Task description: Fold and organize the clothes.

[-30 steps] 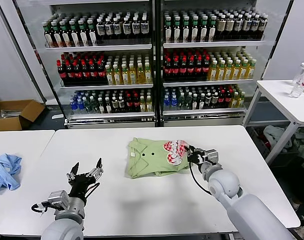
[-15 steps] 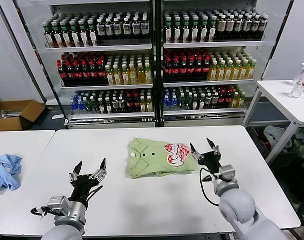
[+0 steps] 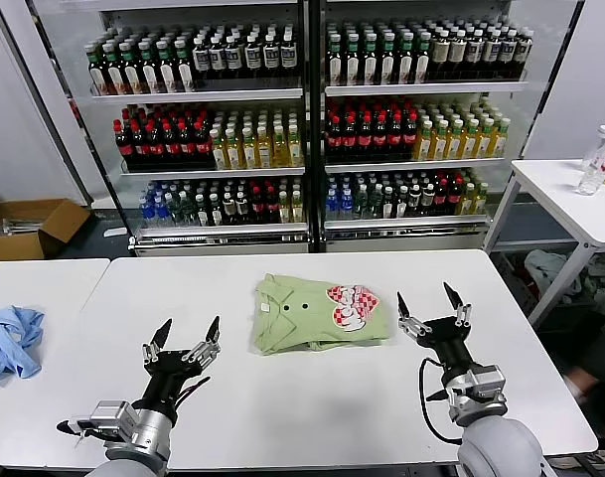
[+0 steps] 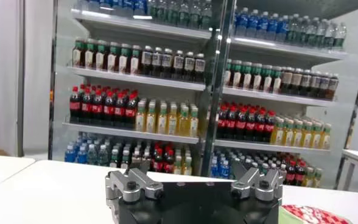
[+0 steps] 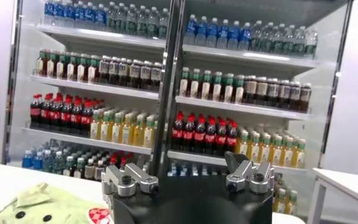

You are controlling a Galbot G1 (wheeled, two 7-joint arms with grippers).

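The light green polo shirt (image 3: 320,314) lies folded into a compact rectangle at the middle of the white table (image 3: 282,417), collar at its left and the red-and-white print (image 3: 352,302) at its right end. My right gripper (image 3: 429,305) is open and empty, raised just right of the shirt, fingers pointing up and away. My left gripper (image 3: 186,333) is open and empty, raised over the table's front left, apart from the shirt. A corner of the shirt shows in the right wrist view (image 5: 42,207), and its print in the left wrist view (image 4: 310,214).
A light blue cloth (image 3: 9,340) lies on the neighbouring table at the far left. A glass-door fridge of bottles (image 3: 302,119) stands behind the table. A second white table (image 3: 570,199) with bottles is at the right. A cardboard box (image 3: 29,227) sits on the floor at the left.
My right gripper has let go of the shirt's right edge, drawn back to the right and towards me, and risen. The shirt lies still and flat. My left gripper has shifted slightly.
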